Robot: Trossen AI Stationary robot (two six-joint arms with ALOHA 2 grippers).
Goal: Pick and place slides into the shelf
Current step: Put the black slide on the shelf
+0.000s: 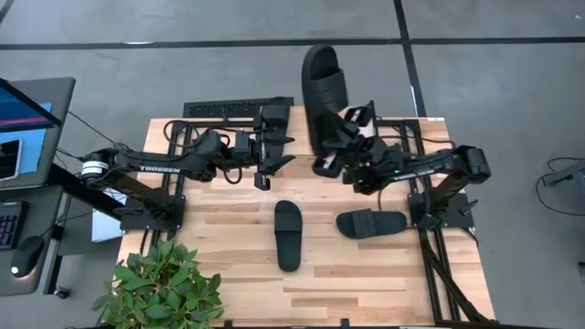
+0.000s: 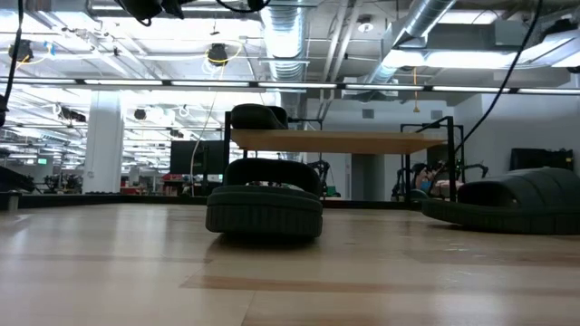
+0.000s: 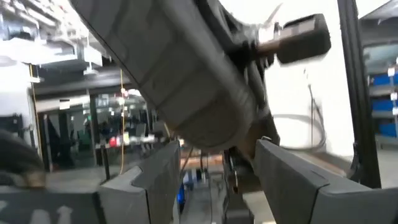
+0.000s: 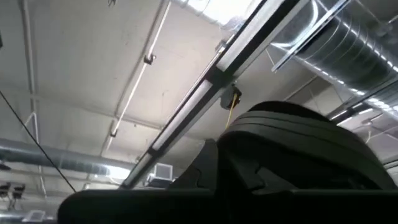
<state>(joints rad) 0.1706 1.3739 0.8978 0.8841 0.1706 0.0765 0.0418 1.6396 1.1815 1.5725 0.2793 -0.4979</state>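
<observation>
Right gripper (image 1: pixel 331 157): near the table's (image 1: pixel 366 283) far edge, clamped shut on the heel end of a slide (image 1: pixel 325 100) held raised, its toe reaching past that edge.
Left gripper (image 1: pixel 274 155): near the far edge, just left of the held slide, fingers (image 3: pixel 149 180) half open, holding nothing.
Second slide (image 1: pixel 288 234): flat at the table's centre, lengthwise toward the near edge.
Third slide (image 1: pixel 370 222): flat, crosswise, toward the right edge.
Shelf (image 2: pixel 340 140): in the low view, beyond the centre slide; a black slide (image 2: pixel 258 116) rests on its left end.
Plant (image 1: pixel 164 288): near left corner.
</observation>
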